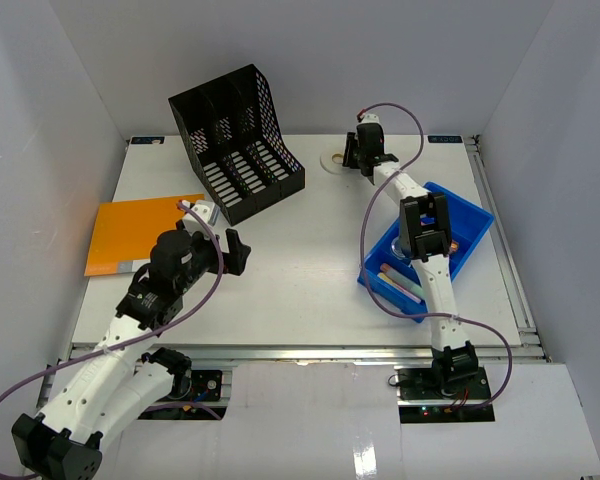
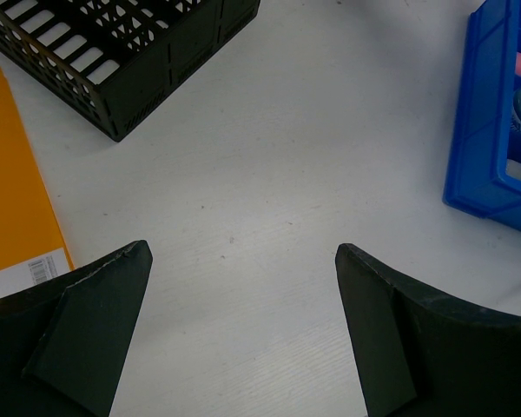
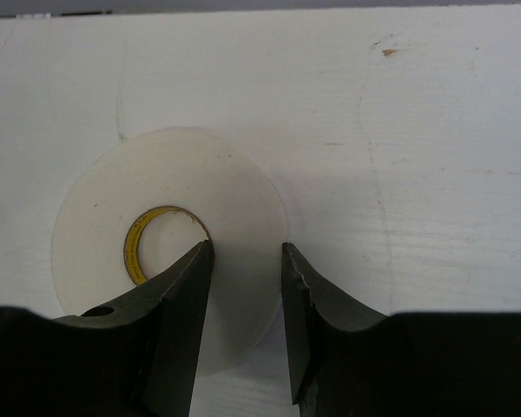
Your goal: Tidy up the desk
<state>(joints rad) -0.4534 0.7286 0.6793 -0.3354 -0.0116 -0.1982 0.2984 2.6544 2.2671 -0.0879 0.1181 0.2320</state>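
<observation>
Grey walls [image 1: 40, 150] are enclosing the white desk [image 1: 300, 270] — left gripper [image 2: 243, 250] gaping before a black rack [image 2: 182, 65], right gripper [image 3: 247, 248] straddling the wall of a tape roll [image 3: 95, 217], grip unclear.

Left claw [image 2: 243, 252] wide open, right claw [image 3: 247, 248] half-closed

Plain pale grey walls [image 1: 310, 50] close in behind and on both sides, evenly and softly lit.
</observation>
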